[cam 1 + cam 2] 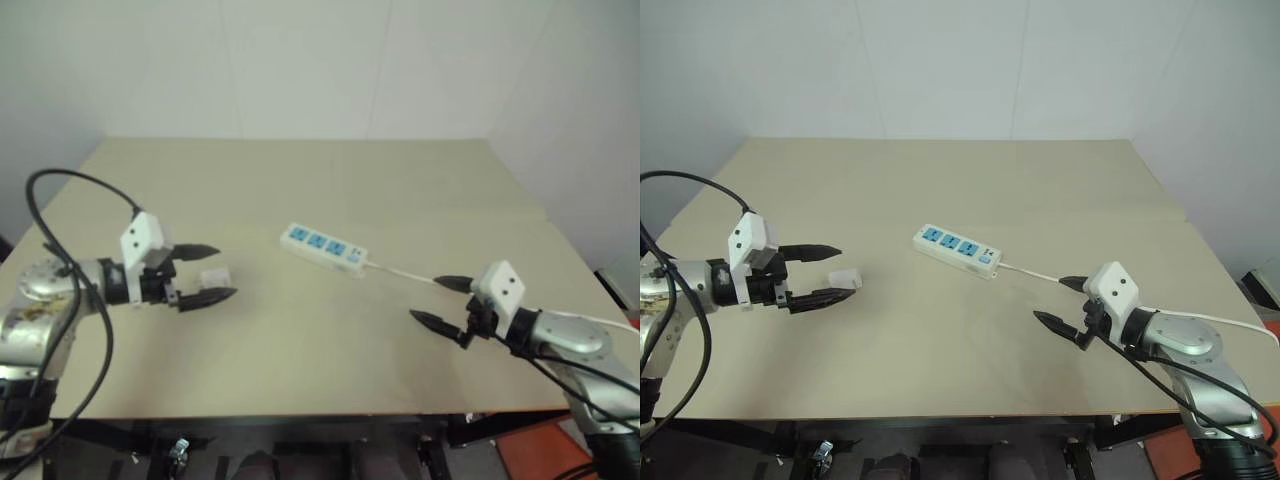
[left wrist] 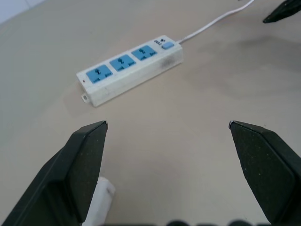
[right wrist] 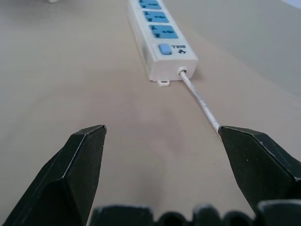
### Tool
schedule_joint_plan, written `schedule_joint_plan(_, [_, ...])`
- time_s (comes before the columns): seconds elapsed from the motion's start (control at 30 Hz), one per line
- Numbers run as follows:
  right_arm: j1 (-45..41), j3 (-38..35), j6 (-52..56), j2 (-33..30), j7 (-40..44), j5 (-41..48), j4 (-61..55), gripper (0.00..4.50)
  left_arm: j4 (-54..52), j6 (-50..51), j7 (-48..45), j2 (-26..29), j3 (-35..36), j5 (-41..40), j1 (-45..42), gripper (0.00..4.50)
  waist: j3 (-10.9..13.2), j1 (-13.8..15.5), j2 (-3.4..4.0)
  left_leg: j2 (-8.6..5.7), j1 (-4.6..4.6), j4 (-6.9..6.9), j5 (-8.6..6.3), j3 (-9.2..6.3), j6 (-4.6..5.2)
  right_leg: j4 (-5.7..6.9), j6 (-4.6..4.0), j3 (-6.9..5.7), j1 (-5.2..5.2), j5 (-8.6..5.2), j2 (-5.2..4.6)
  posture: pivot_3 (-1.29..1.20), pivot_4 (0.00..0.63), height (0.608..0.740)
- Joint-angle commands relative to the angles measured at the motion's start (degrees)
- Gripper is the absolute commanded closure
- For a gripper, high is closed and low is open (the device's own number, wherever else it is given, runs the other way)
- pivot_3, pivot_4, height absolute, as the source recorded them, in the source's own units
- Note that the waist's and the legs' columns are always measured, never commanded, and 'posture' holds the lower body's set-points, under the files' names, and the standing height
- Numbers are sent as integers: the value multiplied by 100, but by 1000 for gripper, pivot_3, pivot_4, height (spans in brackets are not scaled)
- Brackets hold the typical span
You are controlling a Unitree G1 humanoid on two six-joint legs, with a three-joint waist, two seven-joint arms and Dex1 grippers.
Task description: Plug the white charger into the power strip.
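The white power strip [image 1: 324, 247] with three blue socket faces lies flat mid-table, its thin cord [image 1: 405, 271] trailing right. A small white charger [image 1: 214, 276] rests on the table left of it. My left gripper [image 1: 207, 273] hovers open just above the charger, one finger on either side of it in the head views; the left wrist view shows the charger [image 2: 100, 204] beside one finger. My right gripper [image 1: 442, 300] stands open with nothing in it, right of the strip, near the cord. The right wrist view looks along the strip [image 3: 160, 36] from its switch end.
The beige table [image 1: 300, 180] is bare behind the strip and ends at a white wall. A seam crosses its right half. Black cables hang off my left arm [image 1: 60, 290].
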Motion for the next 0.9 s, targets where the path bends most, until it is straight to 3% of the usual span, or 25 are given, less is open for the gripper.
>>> schedule_joint_plan(0.03, [79,-248,-36,-68,-19,99,-245,29,-346,145,71,119,161,-141,-70,0,0,22,0,0,-1,0,0,0,0,-1,0,-1,0,0,0,0,150,740])
schedule_joint_plan(0.33, [-1094,225,-614,43,339,-227,1289,29,-429,191,94,72,-47,-91,-181,0,0,-9,0,3,10,-2,0,5,0,-3,-1,3,4,-1,4,0,150,740])
schedule_joint_plan(0.63, [-3914,1103,-2294,955,1274,-1115,5869,29,-694,159,422,-158,-76,-77,-16,0,2,-121,1,5,6,-10,0,2,0,-4,-27,0,-2,12,4,0,150,740])
schedule_joint_plan(0.83, [-4773,1353,-2911,1413,1032,-1776,7812,29,-1217,283,758,-134,232,-181,585,0,3,-124,2,3,7,-11,0,1,0,-1,-32,1,-2,15,-1,0,150,740])
schedule_joint_plan(0.9, [-4891,1333,-2912,1504,913,-1885,8121,416,-1370,338,852,-126,313,-191,775,0,3,-110,3,3,7,-10,0,-2,0,1,-32,-1,-1,15,-2,0,150,740])
